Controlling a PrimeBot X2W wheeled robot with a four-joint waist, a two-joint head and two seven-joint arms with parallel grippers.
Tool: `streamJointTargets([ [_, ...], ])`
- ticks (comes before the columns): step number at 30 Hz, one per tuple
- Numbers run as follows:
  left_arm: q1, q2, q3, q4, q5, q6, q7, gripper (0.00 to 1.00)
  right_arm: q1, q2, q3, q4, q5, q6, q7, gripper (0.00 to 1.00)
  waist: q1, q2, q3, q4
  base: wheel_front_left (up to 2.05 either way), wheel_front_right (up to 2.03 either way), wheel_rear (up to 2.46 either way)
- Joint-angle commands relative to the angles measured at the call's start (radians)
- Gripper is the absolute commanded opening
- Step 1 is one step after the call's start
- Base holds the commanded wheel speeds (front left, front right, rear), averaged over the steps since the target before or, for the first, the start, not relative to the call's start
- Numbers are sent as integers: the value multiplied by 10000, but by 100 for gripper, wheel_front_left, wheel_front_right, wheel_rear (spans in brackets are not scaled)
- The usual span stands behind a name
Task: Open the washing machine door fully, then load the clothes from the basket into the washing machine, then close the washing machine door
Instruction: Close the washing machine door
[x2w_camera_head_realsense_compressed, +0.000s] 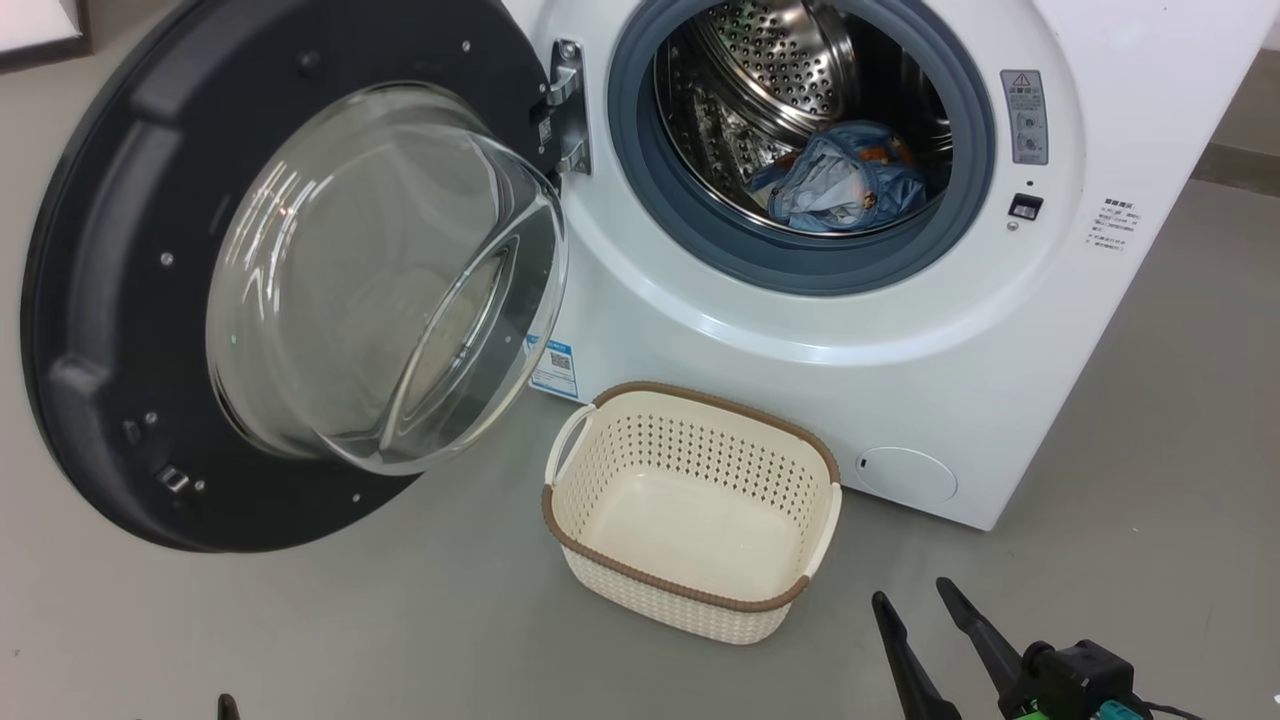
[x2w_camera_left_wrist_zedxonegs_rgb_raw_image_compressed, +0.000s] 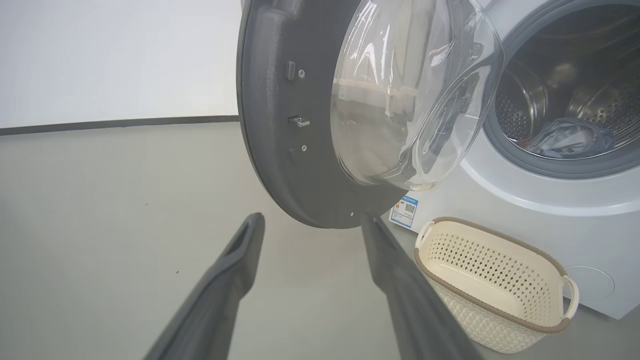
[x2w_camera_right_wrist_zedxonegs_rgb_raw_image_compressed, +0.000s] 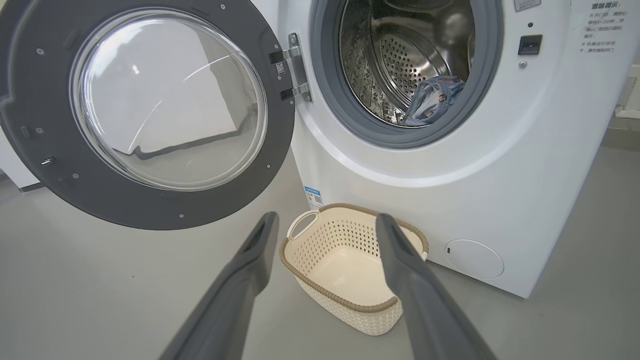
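Note:
The washing machine (x2w_camera_head_realsense_compressed: 900, 380) stands with its round black-rimmed door (x2w_camera_head_realsense_compressed: 110, 300) swung wide to the left, its glass bowl bulging outward. Light-blue clothes (x2w_camera_head_realsense_compressed: 840, 185) lie inside the steel drum, also seen as clothes (x2w_camera_right_wrist_zedxonegs_rgb_raw_image_compressed: 432, 100) in the right wrist view. The cream basket (x2w_camera_head_realsense_compressed: 800, 500) sits on the floor before the machine with nothing in it. My right gripper (x2w_camera_head_realsense_compressed: 912, 590) is open at the lower right, back from the basket. My left gripper (x2w_camera_left_wrist_zedxonegs_rgb_raw_image_compressed: 312, 220) is open, its fingers pointing at the lower edge of the door (x2w_camera_left_wrist_zedxonegs_rgb_raw_image_compressed: 280, 150), apart from it.
Grey floor (x2w_camera_head_realsense_compressed: 400, 620) runs around the machine and basket. A white wall with a dark baseboard (x2w_camera_left_wrist_zedxonegs_rgb_raw_image_compressed: 115, 122) lies beyond the open door. The door overhangs the floor left of the basket.

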Motion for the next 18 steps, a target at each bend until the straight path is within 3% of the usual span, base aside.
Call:
streamJointTargets([
  [1, -126, 89, 329, -289, -44, 69, -63, 100, -407, -82, 269, -201, -17, 27, -49, 100, 0, 0, -17, -10, 0, 0, 0],
  [13, -136, 89, 298, -223, -29, -46, -63, 100, -195, -72, 151, -274, 12, 27, -49, 100, 0, 0, -136, -126, 0, 0, 0],
  [14, -140, 89, 294, -236, -136, -77, -63, 13, -176, -69, 144, -281, 12, 27, -49, 100, 0, 0, -149, -134, 0, 0, 0],
  [15, -132, 89, 293, -221, -310, -107, -63, 0, -160, -68, 140, -285, 15, 27, -49, 100, 0, 0, -161, -142, 0, 0, 0],
  [18, -108, 89, 331, -172, -726, -159, -63, 0, -120, -66, 130, -294, 14, 27, -49, 100, 0, 0, -210, -170, 0, 0, 0],
])
